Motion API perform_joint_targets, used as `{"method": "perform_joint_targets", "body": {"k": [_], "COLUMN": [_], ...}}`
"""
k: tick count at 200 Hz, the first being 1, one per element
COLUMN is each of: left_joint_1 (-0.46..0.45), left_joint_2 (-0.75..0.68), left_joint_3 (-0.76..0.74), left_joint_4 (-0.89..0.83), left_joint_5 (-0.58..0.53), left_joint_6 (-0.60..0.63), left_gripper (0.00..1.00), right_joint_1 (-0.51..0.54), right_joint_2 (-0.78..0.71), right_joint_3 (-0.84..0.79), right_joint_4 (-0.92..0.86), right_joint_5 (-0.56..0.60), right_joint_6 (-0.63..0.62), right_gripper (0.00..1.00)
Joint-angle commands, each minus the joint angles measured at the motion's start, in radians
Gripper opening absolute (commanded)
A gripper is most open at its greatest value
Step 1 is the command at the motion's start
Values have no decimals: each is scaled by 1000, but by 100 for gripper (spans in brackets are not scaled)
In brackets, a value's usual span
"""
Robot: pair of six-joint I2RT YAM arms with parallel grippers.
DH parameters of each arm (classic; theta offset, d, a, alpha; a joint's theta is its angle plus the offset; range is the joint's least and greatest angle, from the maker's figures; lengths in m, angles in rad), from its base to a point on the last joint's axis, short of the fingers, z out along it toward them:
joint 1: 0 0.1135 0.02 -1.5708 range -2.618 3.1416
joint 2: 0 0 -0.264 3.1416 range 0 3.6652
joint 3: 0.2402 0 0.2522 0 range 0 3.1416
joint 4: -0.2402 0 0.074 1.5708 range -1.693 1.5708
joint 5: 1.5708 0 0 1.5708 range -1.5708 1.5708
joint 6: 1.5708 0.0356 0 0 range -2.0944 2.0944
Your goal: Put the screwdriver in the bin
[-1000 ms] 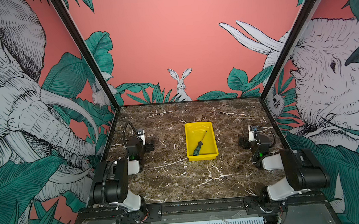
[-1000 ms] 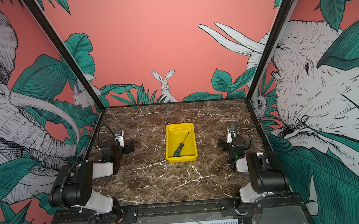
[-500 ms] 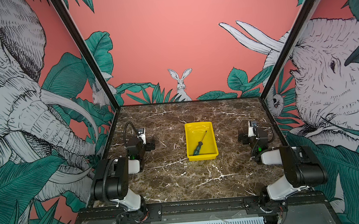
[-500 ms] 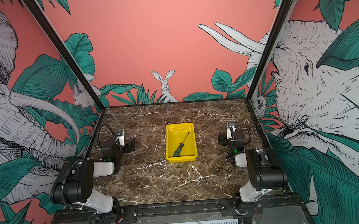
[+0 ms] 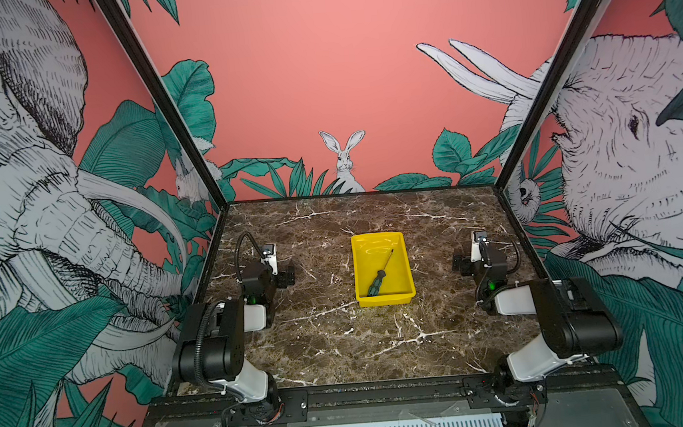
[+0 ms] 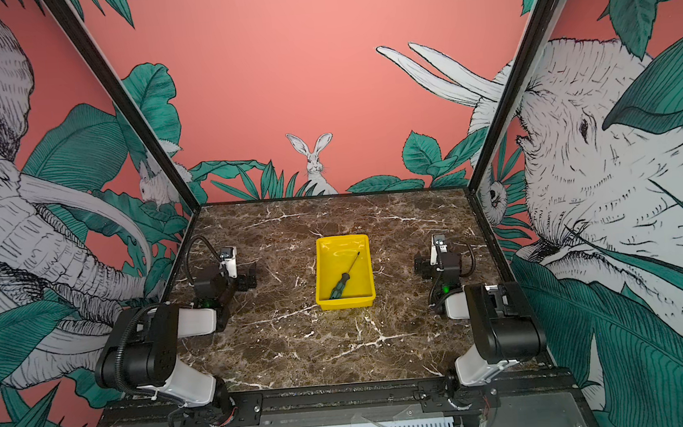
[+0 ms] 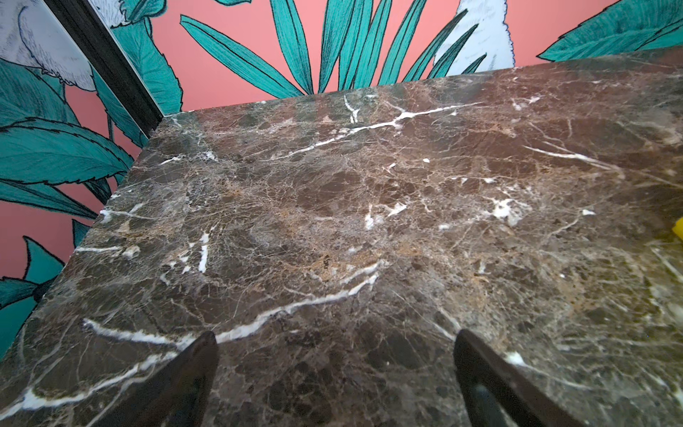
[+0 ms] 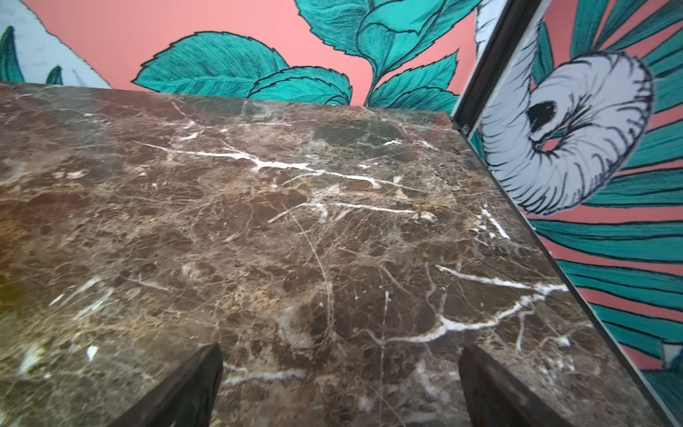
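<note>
The screwdriver (image 5: pixel 379 277) (image 6: pixel 344 281), green and black handle with a thin dark shaft, lies slantwise inside the yellow bin (image 5: pixel 385 302) (image 6: pixel 346 304) at the middle of the marble table in both top views. My left gripper (image 5: pixel 285 277) (image 6: pixel 249 281) rests low, well to the left of the bin, with its jaws wide apart over bare marble in the left wrist view (image 7: pixel 334 334). My right gripper (image 5: pixel 460 264) (image 6: pixel 421 267) sits equally far to the right of the bin, open and empty in the right wrist view (image 8: pixel 340 347). Neither gripper touches anything.
A yellow sliver of the bin's corner (image 7: pixel 678 226) shows at the edge of the left wrist view. Patterned walls close the table on the left, right and back. A black rail (image 5: pixel 387 390) carrying both arm bases runs along the front edge.
The right arm has drawn its gripper slightly toward the back and settled. The left arm, the bin and the screwdriver have not moved.
</note>
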Motion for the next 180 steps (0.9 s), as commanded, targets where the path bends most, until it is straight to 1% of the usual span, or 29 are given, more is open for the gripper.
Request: {"method": "perform_joint_targets", "body": {"k": [1,20,180], "left_joint_1": [-5,-4,-5], "left_joint_2": [-10,-10,-11], "left_joint_3": [1,1,1], "left_joint_4": [12,13,13], "left_joint_5": [-5,-6,-6], "left_joint_6": [8,8,10], "left_gripper": [100,100,100], "right_joint_1": [1,1,4], "right_joint_2": [-8,-8,-8], "right_joint_3": [8,20,17], "right_joint_4": [14,-8,-2], "right_joint_5": [16,-24,-12], "right_joint_6": [7,-7,-9], "right_gripper": [99,99,99]}}
